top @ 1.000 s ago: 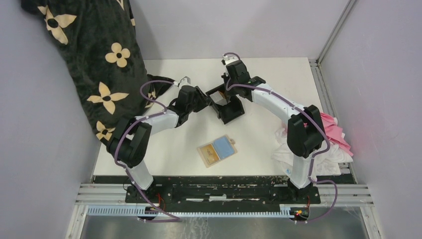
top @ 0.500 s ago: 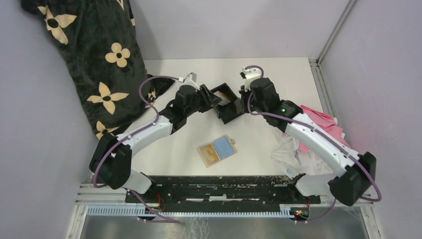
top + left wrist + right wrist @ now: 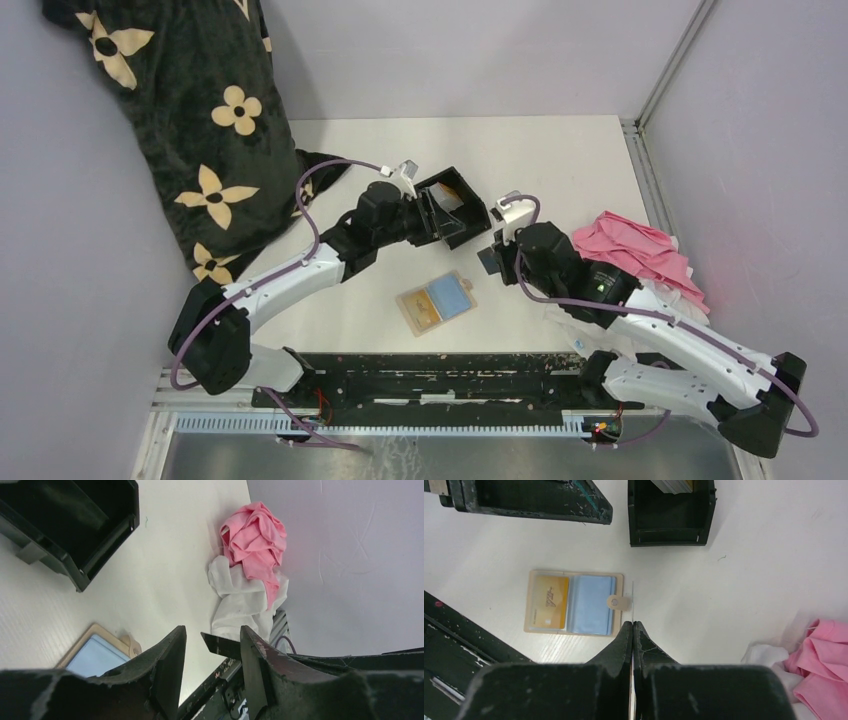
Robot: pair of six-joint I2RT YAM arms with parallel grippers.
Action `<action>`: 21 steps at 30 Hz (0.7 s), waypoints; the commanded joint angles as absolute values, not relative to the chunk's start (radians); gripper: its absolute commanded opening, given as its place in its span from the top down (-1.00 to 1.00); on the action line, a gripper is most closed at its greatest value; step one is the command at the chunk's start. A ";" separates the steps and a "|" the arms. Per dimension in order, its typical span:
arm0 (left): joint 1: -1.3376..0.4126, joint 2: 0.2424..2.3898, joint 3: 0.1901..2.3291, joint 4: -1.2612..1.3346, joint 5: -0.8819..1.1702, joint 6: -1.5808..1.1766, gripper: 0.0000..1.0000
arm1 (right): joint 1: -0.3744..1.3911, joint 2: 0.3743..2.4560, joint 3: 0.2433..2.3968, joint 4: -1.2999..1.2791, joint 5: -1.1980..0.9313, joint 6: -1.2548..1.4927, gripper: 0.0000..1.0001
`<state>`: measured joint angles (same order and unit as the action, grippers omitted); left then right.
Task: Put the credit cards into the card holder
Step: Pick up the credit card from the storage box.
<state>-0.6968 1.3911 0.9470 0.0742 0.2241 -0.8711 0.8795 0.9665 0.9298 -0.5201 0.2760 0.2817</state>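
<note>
Right claw [image 3: 632,624] has its card [image 3: 632,600] edge-on, but from above it looks dark grey. Tray [image 3: 671,537] runs off the top edge; left claw [image 3: 212,633] hides half the holder [image 3: 100,652].

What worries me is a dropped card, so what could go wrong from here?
1. The right fingers pinch a thin card edge-on by one end only; it may twist or slip on the way.
2. The card holder lies unheld on the table, and its two visible pockets show a golden card and a blue card, so pushing another in may jam or shove the holder away.
</note>
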 commanded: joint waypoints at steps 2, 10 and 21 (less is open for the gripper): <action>-0.695 1.340 0.923 0.055 0.324 -0.969 -0.04 | 0.957 0.910 0.888 -0.468 0.451 0.218 0.98; -0.694 1.324 0.888 0.079 0.417 -1.148 -0.08 | 1.071 0.924 0.861 -0.393 0.612 0.126 0.98; -0.686 1.369 0.810 0.277 0.493 -1.460 -0.11 | 1.264 1.008 0.879 -0.304 0.843 0.004 0.98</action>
<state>-0.6949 1.3655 0.8341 0.1406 0.4488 -1.2968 1.2175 0.9874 0.8558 -0.3847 0.7158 0.0704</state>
